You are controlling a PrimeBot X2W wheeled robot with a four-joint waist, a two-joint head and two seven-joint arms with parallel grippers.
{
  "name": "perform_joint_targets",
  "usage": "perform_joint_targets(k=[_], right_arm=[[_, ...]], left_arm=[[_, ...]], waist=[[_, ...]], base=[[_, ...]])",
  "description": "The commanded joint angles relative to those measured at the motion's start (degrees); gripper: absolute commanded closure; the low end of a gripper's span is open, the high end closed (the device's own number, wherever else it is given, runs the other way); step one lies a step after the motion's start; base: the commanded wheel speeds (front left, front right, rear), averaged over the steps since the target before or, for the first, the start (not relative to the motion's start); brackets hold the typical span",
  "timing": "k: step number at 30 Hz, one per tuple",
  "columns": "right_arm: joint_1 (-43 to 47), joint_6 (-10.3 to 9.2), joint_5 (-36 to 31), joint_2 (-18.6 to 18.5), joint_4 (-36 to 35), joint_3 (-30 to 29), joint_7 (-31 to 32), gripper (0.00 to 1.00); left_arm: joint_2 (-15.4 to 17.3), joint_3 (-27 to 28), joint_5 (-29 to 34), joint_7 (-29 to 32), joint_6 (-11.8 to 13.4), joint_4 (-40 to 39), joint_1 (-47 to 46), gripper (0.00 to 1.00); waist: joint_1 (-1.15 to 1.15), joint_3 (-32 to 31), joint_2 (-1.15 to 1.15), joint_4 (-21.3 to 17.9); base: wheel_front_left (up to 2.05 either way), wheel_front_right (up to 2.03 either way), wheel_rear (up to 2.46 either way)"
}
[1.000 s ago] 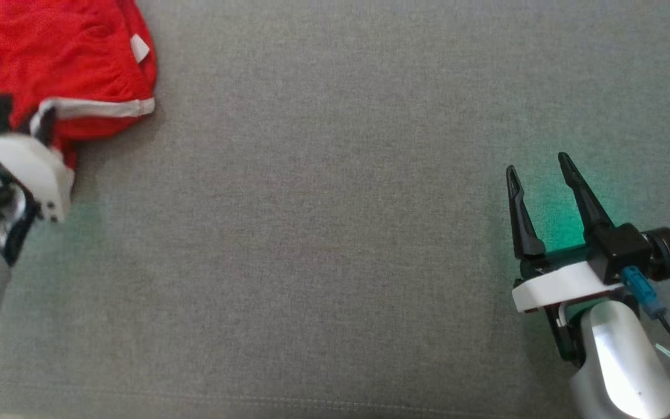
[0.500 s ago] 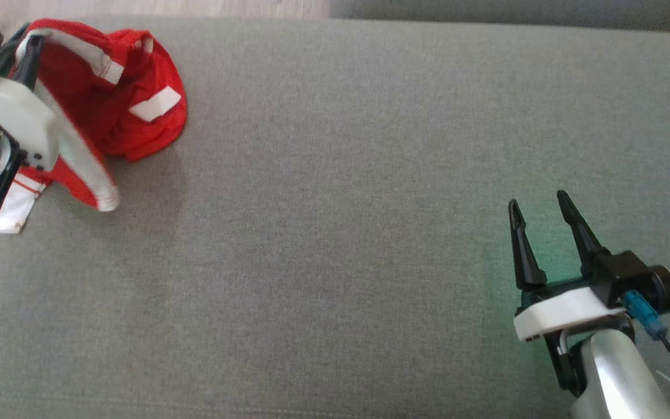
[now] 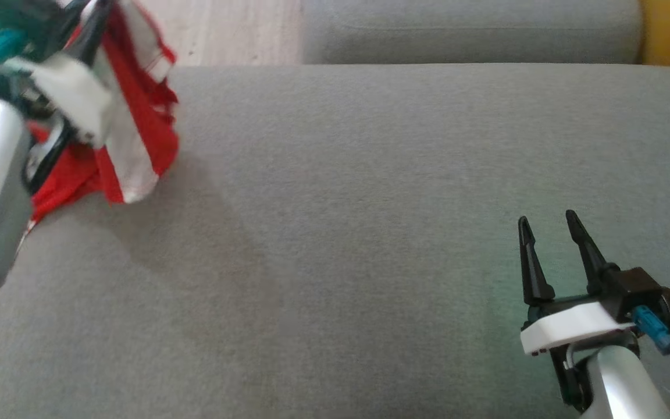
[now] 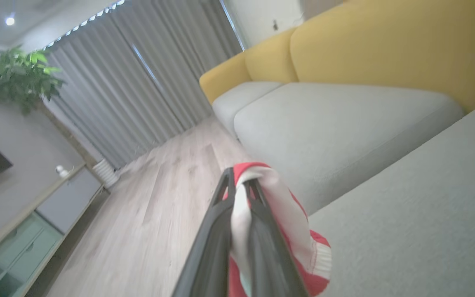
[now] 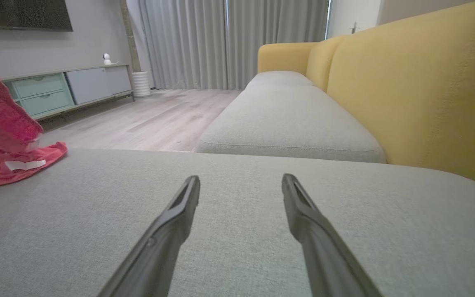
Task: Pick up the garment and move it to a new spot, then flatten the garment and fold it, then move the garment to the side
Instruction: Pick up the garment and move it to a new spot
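A red garment (image 3: 137,134) with white trim hangs bunched from my left gripper (image 3: 93,14) at the upper left of the head view, its lower part trailing on the grey cushion (image 3: 341,203). In the left wrist view the left gripper (image 4: 241,185) is shut on the garment's (image 4: 291,218) white-and-red edge. My right gripper (image 3: 547,224) stands open and empty low over the cushion at the lower right, far from the cloth. From the right wrist the open gripper (image 5: 241,181) points along the cushion, with the garment (image 5: 2,136) at the far left.
The cushion's far edge (image 3: 428,65) borders a second grey cushion (image 3: 469,29) and wood floor (image 3: 230,29). A yellow sofa back (image 5: 419,82) runs along the right. A low cabinet (image 5: 64,86), curtains (image 5: 229,41) and a plant (image 4: 19,78) stand farther off.
My left gripper has lifted the garment off the cushion, so it now hangs bunched. The head camera has tilted up, showing the cushion's far edge. The right gripper stays open.
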Motion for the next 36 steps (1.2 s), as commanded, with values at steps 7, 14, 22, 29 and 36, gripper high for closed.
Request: perform_joint_targets(k=[7, 14, 22, 29, 36], right_arm=[[-0.64, 0.43, 0.96, -0.29, -1.82, 0.82, -0.63, 0.00], [-1.32, 0.43, 1.67, -0.29, -1.99, 0.91, -0.63, 0.00], [-2.64, 0.43, 2.52, -0.29, -2.23, 1.92, -0.63, 0.00], [-3.57, 0.43, 2.77, -0.29, -2.63, 2.33, -0.63, 0.00], [-3.15, 0.43, 2.38, -0.29, -2.17, 1.54, -0.63, 0.00]], left_arm=[[-3.38, -1.20, -0.91, 0.45, -0.27, -6.66, -7.37, 1.00], [-9.82, -6.71, -6.70, 0.30, -0.33, -7.73, -4.59, 1.00], [-17.98, -9.41, -10.82, -6.09, 0.43, 2.03, 3.23, 1.00], [-22.91, -8.63, -12.06, -13.40, 1.97, 12.91, 6.25, 0.00], [-25.31, -8.11, -12.56, -17.14, 1.57, 16.75, 5.59, 0.00]], waist=[[0.01, -1.12, 0.00, -6.43], [0.01, 1.45, 0.00, -12.38], [0.01, 5.90, 0.00, -16.94], [0.01, 8.44, 0.00, -18.32], [0.01, 7.53, 0.00, -16.33]], base=[[0.00, 0.00, 0.00], [0.00, 0.00, 0.00], [0.00, 0.00, 0.00], [0.00, 0.00, 0.00], [0.00, 0.00, 0.00]])
